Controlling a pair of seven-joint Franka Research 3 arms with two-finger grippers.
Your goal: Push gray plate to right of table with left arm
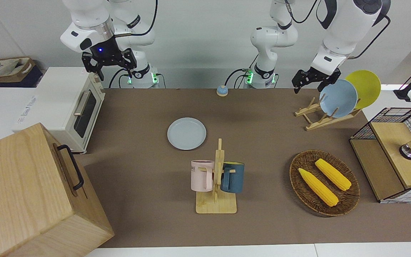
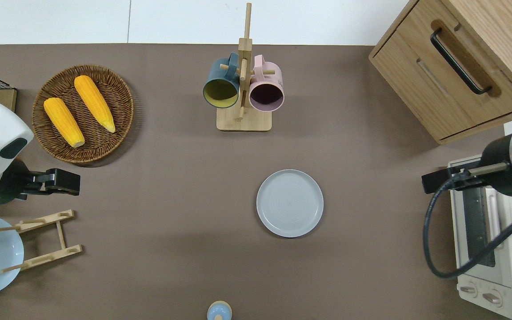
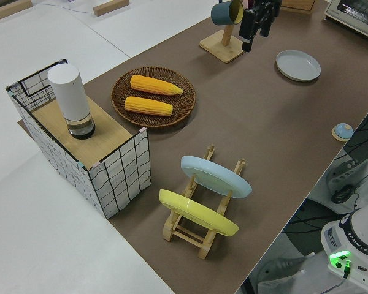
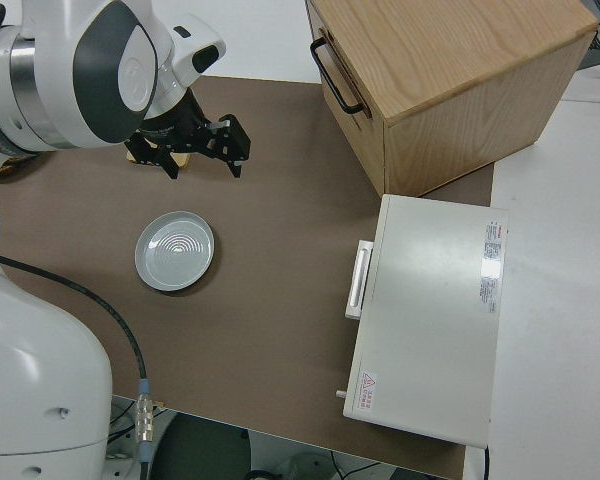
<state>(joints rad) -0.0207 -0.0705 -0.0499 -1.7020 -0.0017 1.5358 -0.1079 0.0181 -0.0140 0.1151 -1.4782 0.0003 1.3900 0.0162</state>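
The gray plate point(image 1: 186, 133) lies flat on the brown table point(image 1: 148, 221) near its middle, nearer to the robots than the mug rack. It also shows in the overhead view point(image 2: 290, 203), the left side view point(image 3: 298, 65) and the right side view point(image 4: 174, 250). My left gripper point(image 1: 309, 87) is open and empty in the air. In the overhead view it point(image 2: 71, 182) is over bare table between the wicker basket and the plate rack, far from the plate. The right arm is parked, its gripper point(image 1: 116, 74) open.
A mug rack point(image 2: 242, 89) holds a pink and a blue mug. A wicker basket point(image 2: 120, 95) holds two corn cobs. A wooden rack point(image 1: 319, 117) holds a sky-blue and a yellow plate. A toaster oven point(image 1: 66, 103), a wooden cabinet point(image 1: 23, 192), a wire shelf point(image 1: 391, 153) and a small bell point(image 1: 222, 90) stand around.
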